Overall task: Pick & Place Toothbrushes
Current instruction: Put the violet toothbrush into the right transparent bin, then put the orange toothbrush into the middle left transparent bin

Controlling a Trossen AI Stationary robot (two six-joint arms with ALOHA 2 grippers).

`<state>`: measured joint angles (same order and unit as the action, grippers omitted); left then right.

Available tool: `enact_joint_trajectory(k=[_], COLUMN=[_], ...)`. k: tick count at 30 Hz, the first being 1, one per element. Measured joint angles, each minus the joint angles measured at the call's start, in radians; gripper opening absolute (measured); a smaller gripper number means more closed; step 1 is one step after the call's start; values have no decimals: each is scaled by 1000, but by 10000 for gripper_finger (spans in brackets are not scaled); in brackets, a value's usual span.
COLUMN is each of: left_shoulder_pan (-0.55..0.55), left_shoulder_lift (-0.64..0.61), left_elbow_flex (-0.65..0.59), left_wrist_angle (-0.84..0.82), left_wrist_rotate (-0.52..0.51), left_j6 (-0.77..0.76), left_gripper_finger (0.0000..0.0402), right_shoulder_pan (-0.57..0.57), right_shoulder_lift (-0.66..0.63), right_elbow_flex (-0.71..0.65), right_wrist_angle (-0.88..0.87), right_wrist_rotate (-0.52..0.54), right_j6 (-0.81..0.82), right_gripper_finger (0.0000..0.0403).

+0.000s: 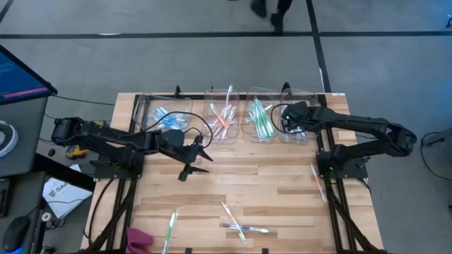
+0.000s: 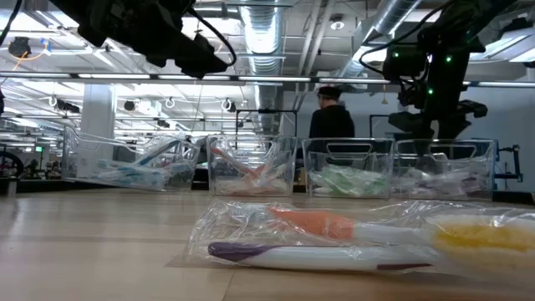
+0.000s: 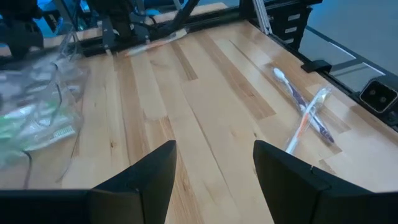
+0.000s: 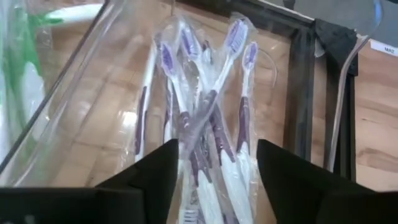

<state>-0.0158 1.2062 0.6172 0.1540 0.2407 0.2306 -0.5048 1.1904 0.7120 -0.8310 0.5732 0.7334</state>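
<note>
Right now the right gripper (image 4: 214,180) hangs over the far-right clear bin (image 1: 305,113) at the back of the table, its two fingers spread apart with nothing pinched between them. Just beyond its fingertips lies a heap of purple toothbrushes (image 4: 205,118) in clear wrappers, bristle heads pointing away from the claw, resting inside that bin. To one side of the claw, past the bin's clear wall, green toothbrushes (image 1: 260,116) fill the neighbouring bin, and farther along the row sit orange-red toothbrushes (image 1: 223,118) and then blue toothbrushes (image 1: 164,120), each colour in its own bin.

The left gripper (image 3: 214,180) hovers over bare wooden table (image 1: 268,183) in front of the blue bin, also spread wide and holding nothing. Ahead of it, well apart from its fingers, two wrapped toothbrushes (image 3: 308,115) lie crossed on the boards, one with an orange accent and one with a purple one. In the overhead view these loose ones lie near the table's front edge, with a single green toothbrush (image 1: 170,227) farther off toward the front-left corner.

From table height, the crossed wrapped pair fills the foreground, and a person (image 2: 332,117) stands in the room behind the row of bins.
</note>
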Motion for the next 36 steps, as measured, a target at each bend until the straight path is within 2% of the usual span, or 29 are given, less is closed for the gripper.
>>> enact_joint_trajectory(k=[4,12,24,36], left_shoulder_pan=[0,0,0,0], left_shoulder_lift=[0,0,0,0], left_elbow_flex=[-23,-31,-31,-31], left_wrist_angle=[3,28,45,49], left_wrist_rotate=[0,0,0,0], left_j6=[0,4,4,1], left_gripper_finger=[209,209,209,209], right_shoulder_pan=[0,73,353,634], right_shoulder_lift=[-17,-151,-351,-447], right_elbow_flex=[0,0,0,0], right_wrist_angle=[-10,-6,2,13], right_wrist_rotate=[0,1,3,15], right_j6=[0,-42,11,140], right_gripper_finger=[231,233,227,226])
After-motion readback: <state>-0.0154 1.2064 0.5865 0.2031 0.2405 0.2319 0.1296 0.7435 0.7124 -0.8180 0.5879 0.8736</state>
